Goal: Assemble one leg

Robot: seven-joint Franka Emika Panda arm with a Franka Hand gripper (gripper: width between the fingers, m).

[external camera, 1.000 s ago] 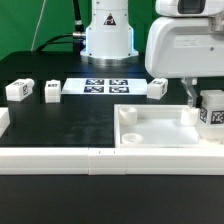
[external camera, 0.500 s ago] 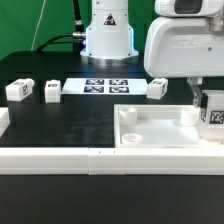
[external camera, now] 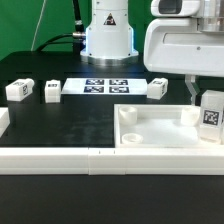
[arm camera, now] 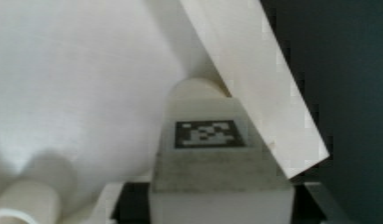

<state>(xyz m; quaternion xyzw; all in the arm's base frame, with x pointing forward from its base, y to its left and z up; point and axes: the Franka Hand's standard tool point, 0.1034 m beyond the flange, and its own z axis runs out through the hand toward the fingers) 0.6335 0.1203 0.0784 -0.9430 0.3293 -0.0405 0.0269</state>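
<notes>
While the claw [external camera: 206, 108] grips the small white block-shaped plastic leg [external camera: 211, 115] at 3 o'clock, over a corner of the large white tray-like panel [external camera: 150, 128], insertion appears unfinished: seating and release remain. Four identical legs [external camera: 52, 92] lie loose on the black bench [external camera: 60, 125].

From where I stand, the gripper [external camera: 205, 100] hides its far finger behind the leg [external camera: 211, 112] it clamps, and that leg runs out of the exterior view, as does the panel [external camera: 165, 137] under the gripper. In the wrist view, the leg's end between the fingers [arm camera: 117, 205] is blurred and cut off.
</notes>
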